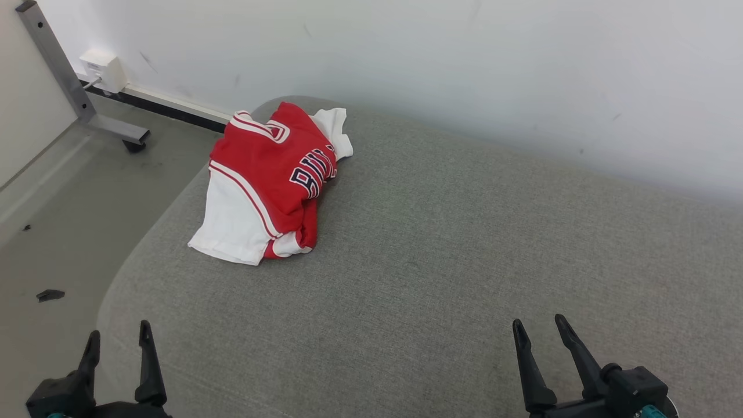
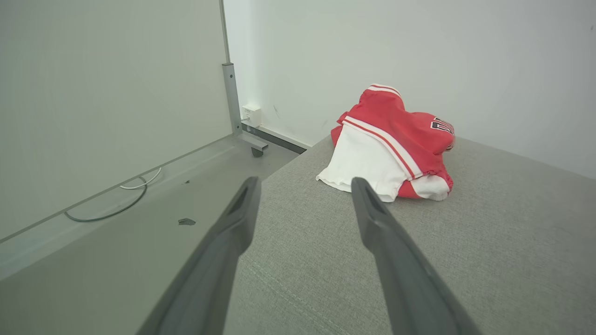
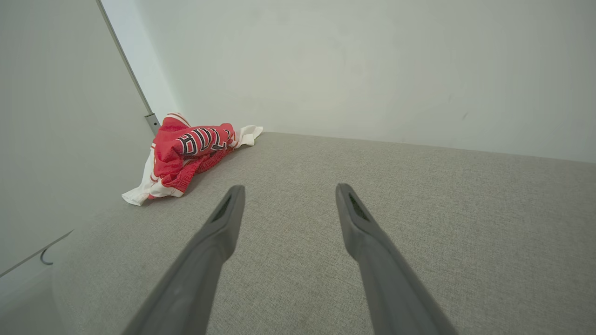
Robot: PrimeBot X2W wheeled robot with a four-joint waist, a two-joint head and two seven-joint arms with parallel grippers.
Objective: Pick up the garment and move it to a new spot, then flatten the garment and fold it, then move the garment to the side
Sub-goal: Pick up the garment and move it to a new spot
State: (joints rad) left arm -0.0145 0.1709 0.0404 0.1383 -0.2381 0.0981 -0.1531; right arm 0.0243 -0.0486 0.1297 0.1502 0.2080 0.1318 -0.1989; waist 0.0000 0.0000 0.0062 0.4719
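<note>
The garment (image 1: 267, 180) is a red and white jersey with dark lettering, lying crumpled in a heap at the far left corner of the grey cushioned surface (image 1: 441, 255). The left wrist view has the garment (image 2: 391, 149) ahead and to the right, and the right wrist view has the garment (image 3: 186, 156) far off to the left. My left gripper (image 1: 119, 338) stands open at the lower left, over the near edge of the surface, with nothing between its fingers. At the lower right my right gripper (image 1: 538, 324) is open too, and holds nothing. Both are well short of the garment.
A white wall (image 1: 464, 64) runs along the far side of the surface. To the left the surface drops to a grey floor (image 1: 64, 220) with a metal frame leg on a castor (image 1: 134, 145), a wall socket box (image 1: 104, 69), a cable (image 2: 111, 204) and small dark scraps (image 1: 50, 295).
</note>
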